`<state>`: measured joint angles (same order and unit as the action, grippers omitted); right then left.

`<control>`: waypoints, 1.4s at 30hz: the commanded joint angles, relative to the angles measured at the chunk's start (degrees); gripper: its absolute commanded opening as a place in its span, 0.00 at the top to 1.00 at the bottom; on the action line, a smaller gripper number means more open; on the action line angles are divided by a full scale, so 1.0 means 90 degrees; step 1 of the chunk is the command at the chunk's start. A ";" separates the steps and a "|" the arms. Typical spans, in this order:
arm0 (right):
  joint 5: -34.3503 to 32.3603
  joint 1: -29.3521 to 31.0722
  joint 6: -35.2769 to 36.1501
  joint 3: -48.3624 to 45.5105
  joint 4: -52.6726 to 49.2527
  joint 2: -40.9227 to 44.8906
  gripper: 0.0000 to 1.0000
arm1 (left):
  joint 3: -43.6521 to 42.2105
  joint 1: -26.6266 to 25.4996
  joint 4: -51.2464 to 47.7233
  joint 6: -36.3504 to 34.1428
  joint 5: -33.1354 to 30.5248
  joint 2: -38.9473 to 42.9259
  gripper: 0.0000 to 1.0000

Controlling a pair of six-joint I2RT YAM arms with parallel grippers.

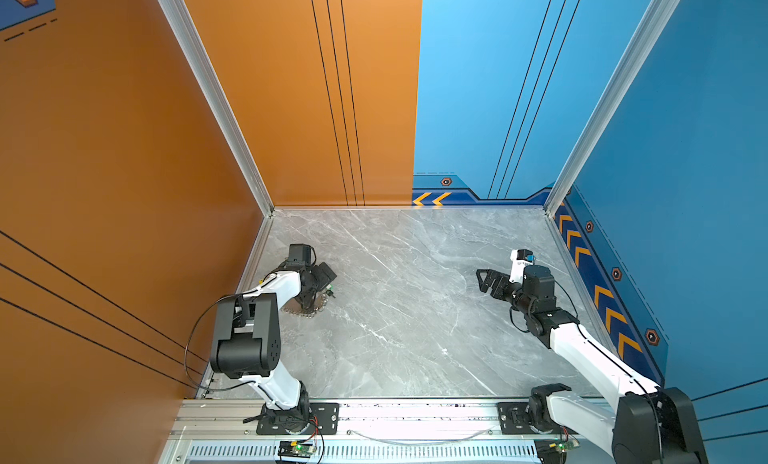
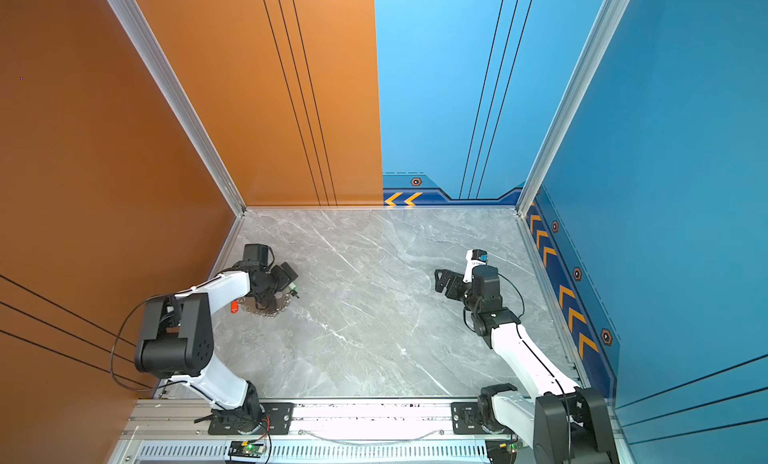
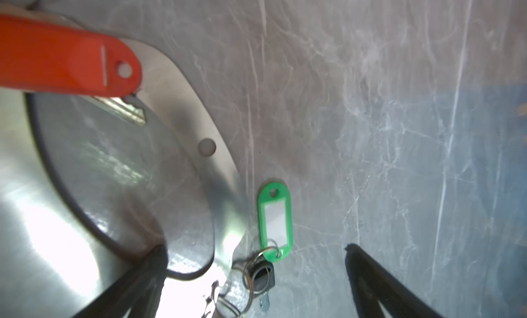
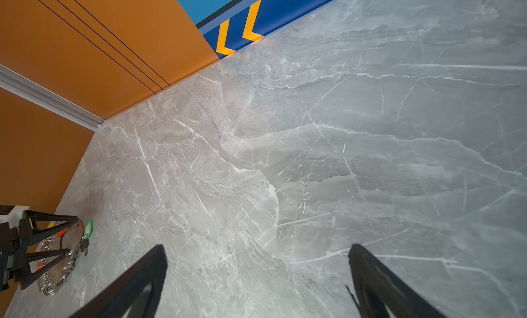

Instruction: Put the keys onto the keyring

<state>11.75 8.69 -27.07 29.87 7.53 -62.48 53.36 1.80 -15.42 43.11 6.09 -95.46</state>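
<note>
The keyring [image 1: 305, 313] [image 2: 266, 310] lies at the table's left, its row of silver rings showing under my left gripper [image 1: 309, 300] [image 2: 266, 299]. In the left wrist view its flat curved strap [image 3: 199, 122] fills one side. A key with a red-orange tag [image 3: 65, 57] rests on it. A black-headed key [image 3: 261, 275] with a green tag [image 3: 275, 219] lies at the strap's edge, hooked by a wire ring. My left gripper [image 3: 254, 246] is open just above this key and holds nothing. My right gripper [image 1: 484, 281] [image 4: 256, 246] is open over bare table at the right.
Orange wall [image 1: 124, 191] stands close to the left of the keyring. A blue wall [image 1: 685, 191] borders the right. The grey marble table [image 1: 407, 308] spreads between the arms. In the right wrist view the left gripper [image 4: 42, 239] and keyring [image 4: 57, 271] show far off.
</note>
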 commanded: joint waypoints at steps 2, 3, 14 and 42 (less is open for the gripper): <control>-0.0174 0.0060 0.0058 0.0236 -0.0208 -0.0049 0.00 | 0.0242 -0.0361 -0.0595 -0.0039 -0.0019 -0.0438 0.02; -0.0200 0.0061 0.0083 0.0262 -0.0247 -0.0050 0.00 | 0.0329 -0.0489 -0.0637 -0.0020 -0.0015 -0.0553 0.02; -0.0601 0.0070 0.0205 0.0385 -0.0662 0.0115 0.00 | 0.1418 -0.3446 -0.0842 0.0694 0.0285 -0.1709 0.02; -0.1318 -0.0100 -0.0048 0.0698 -0.1794 0.1105 0.00 | 0.4119 -0.4163 -0.2205 -0.0223 0.0048 -0.1760 0.01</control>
<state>-0.25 7.51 -26.22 34.41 -7.44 -52.21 87.90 -38.37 -31.70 45.17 7.33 -109.93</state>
